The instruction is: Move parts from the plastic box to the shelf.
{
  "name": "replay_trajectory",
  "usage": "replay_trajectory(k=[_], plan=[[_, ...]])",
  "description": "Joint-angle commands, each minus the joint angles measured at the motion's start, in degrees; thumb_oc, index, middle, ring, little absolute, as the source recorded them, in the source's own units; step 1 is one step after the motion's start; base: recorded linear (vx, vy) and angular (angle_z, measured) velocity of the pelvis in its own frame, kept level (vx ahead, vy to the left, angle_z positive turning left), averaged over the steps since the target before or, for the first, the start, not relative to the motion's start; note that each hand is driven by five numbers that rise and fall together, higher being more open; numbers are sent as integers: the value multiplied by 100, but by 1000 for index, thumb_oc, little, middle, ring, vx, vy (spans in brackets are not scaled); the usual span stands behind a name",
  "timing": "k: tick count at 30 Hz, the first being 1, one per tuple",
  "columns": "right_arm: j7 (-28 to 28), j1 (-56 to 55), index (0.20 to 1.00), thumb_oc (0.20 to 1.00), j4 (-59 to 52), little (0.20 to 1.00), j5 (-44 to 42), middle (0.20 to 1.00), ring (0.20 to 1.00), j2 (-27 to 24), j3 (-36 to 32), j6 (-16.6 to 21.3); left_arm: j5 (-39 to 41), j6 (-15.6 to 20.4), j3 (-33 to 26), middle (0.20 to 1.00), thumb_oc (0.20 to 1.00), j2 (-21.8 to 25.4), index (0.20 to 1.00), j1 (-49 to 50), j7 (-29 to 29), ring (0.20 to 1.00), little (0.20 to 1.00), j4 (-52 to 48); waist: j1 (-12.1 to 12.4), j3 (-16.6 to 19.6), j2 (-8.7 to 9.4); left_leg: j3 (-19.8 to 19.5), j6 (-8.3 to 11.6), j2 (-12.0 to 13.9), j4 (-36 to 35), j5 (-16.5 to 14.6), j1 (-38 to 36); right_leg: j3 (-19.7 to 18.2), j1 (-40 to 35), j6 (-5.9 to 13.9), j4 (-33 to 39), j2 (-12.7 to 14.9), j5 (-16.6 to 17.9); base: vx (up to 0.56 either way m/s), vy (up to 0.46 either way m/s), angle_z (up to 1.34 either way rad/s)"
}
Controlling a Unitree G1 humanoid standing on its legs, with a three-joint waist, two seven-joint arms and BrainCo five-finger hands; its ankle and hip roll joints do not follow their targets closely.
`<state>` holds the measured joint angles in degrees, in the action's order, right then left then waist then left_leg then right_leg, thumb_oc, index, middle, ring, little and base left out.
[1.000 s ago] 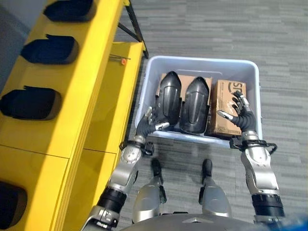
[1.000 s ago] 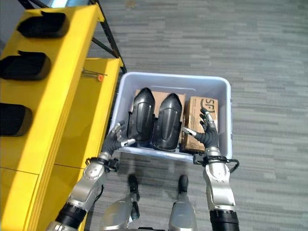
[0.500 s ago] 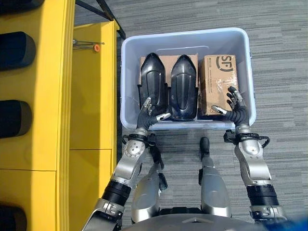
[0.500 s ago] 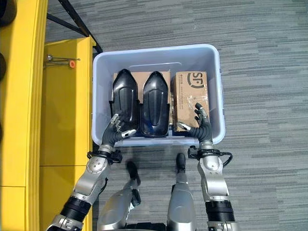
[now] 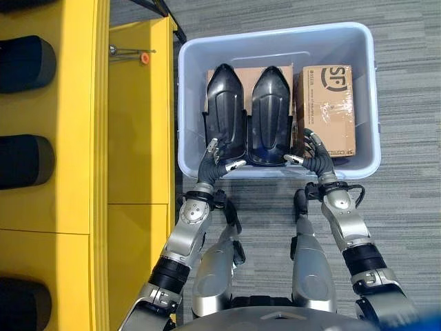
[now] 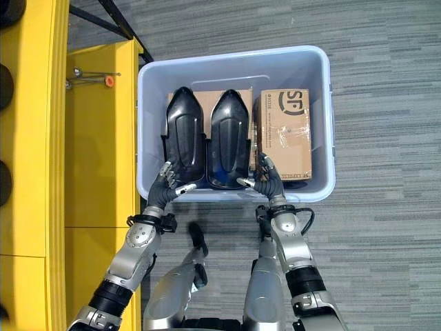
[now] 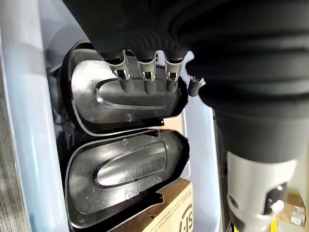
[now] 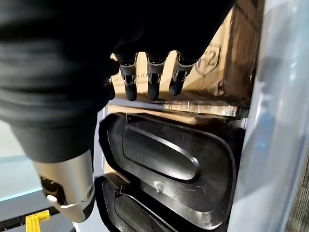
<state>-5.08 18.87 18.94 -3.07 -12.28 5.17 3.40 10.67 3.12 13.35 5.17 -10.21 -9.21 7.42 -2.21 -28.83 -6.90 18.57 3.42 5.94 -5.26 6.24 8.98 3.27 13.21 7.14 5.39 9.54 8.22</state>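
Observation:
A pale blue plastic box (image 5: 275, 33) stands on the carpet and holds two black shell-shaped parts side by side, the left part (image 5: 226, 110) and the right part (image 5: 270, 114), with a cardboard carton (image 5: 329, 107) beside them. My left hand (image 5: 213, 162) hovers open over the near end of the left part, its fingers (image 7: 147, 79) just above the part's surface (image 7: 125, 104). My right hand (image 5: 310, 157) is open at the box's near rim, between the right part (image 8: 164, 164) and the carton (image 8: 212, 63). Neither hand holds anything.
A yellow shelf (image 5: 76, 103) runs along the left with several black parts (image 5: 27, 63) lying in its slots. Its lower yellow ledge (image 5: 138, 124) is a narrow gap away from the box's left side. A small orange-tipped tool (image 5: 141, 57) lies on that ledge. Grey carpet (image 5: 406, 207) surrounds the box.
The camera view has shifted. My right hand has moved left along the near rim, from the carton toward the right black part. The left hand stays over the left part.

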Motion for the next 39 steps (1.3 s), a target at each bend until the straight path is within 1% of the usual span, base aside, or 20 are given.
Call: replay_trajectory(k=[1,2,10,14,17,27,30,39], plan=[[-141,365,1000,1000,-55,1000,92,1000,1000,151,41,318,125,332,65,1000,1000,-32,1000,-210,-85,1000,1000,-120,74,-96,145,-390,327,-248,26,85,73,-26,-12,-90,-39,-227,305,0,0,0],[-245,549,1000,1000,184,1000,85,1000,1000,150,68,321,132,331,116,1000,1000,-61,1000,-240,-95,1000,1000,-74,96,-96,125,-396,334,-247,26,91,119,-23,31,-92,-39,-227,314,0,0,0],[-664,1198,1000,1000,994,1000,42,1000,1000,7,27,299,207,366,224,1000,1000,-81,1000,-257,-175,1000,1000,-158,211,-96,43,-384,350,-247,26,87,350,-41,296,-89,-39,-216,362,0,0,0],[-705,1328,1000,1000,1281,1000,-33,1000,1000,-9,30,285,233,361,214,1000,1000,-54,1000,-236,-190,1000,1000,-230,250,-96,31,-408,356,-252,26,88,406,-49,365,-99,-39,-230,362,0,0,0],[-810,1522,1000,1000,1695,1000,-123,1000,1000,-3,16,281,274,350,248,1000,1000,-37,1000,-190,-185,1000,1000,-276,301,-96,-6,-437,354,-263,26,84,458,-41,414,-101,-39,-217,374,0,0,0],[-1016,1853,1000,1000,2388,1000,-138,1000,1000,-248,74,269,328,354,288,1000,1000,-19,1000,-145,-197,1000,1000,-406,378,-96,-34,-462,347,-283,26,76,566,-19,518,-107,-39,-213,380,0,0,0],[-1149,2075,1000,1000,2855,1000,-211,1000,1000,-327,77,283,344,354,310,1000,1000,-11,1000,-139,-204,1000,1000,-435,402,-96,-56,-469,346,-297,26,74,608,-13,558,-101,-39,-206,386,0,0,0],[-1423,2412,1000,1000,3487,1000,-424,1000,1000,-424,58,286,370,364,328,1000,1000,-8,1000,-157,-279,1000,1000,-473,443,-97,-73,-491,342,-312,26,67,723,-15,672,-102,-39,-206,397,0,0,0]])
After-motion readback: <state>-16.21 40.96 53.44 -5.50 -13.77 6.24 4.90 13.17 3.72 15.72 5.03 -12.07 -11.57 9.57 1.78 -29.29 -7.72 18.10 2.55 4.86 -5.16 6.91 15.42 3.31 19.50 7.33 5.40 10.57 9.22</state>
